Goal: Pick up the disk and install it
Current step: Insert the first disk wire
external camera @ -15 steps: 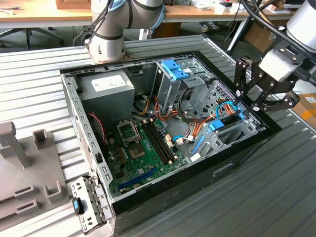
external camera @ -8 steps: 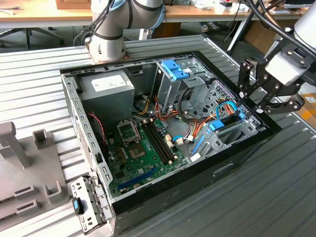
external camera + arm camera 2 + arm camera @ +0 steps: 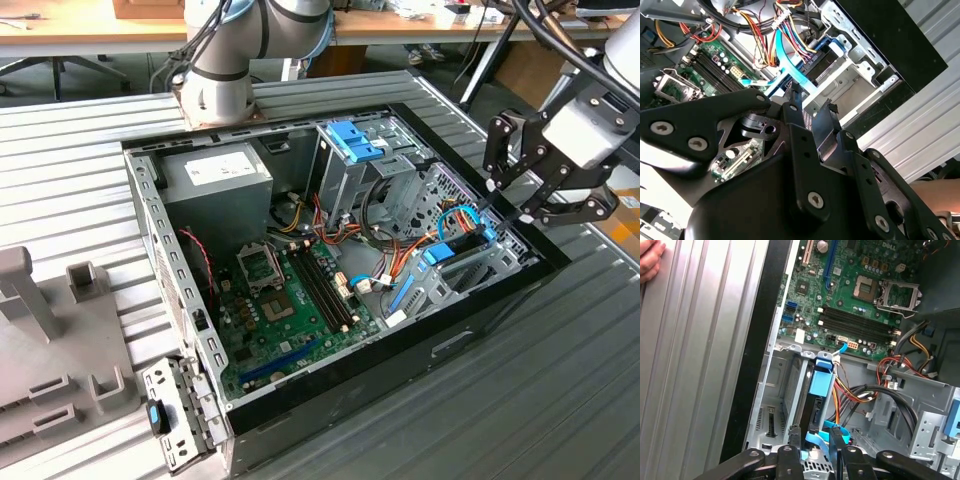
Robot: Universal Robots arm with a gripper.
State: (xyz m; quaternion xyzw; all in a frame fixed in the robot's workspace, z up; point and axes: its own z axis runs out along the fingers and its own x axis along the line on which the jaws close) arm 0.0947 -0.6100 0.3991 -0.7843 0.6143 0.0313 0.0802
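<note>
- How far along was the job at that moment?

- Nearly through, by the look of it. The disk (image 3: pixel 816 407) was not in the gripper (image 3: pixel 815 445). It stood on edge in the drive cage (image 3: pixel 781 385) at a corner of the computer case (image 3: pixel 400 350), straight ahead of the fingertips and just beyond them. The picking up looked done, and the placing seemed all but done too.

- And the gripper itself?

- Its fingers (image 3: pixel 792 95) stood a modest gap apart with nothing clamped between them. In the second wrist view, the cage's pale metal and a light-blue data cable (image 3: pixel 781 60) showed through that gap. The cable ran close under the tips.

- What was left, then?

- Hard to judge. Whether the disk was pushed fully home, or the cable plugged into it, could not be told. The arm was also poised right over the bay rather than clear of it.

- How did the disk look?

- It was seen mostly edge-on: a thin dark slab with a blue rail (image 3: pixel 821 382) along the side nearest the tool. Its broad faces were turned toward the cage walls, so no label could be made out. It sat straight in its slot, not tilted, with the motherboard (image 3: pixel 840 285) well beyond it.
</note>
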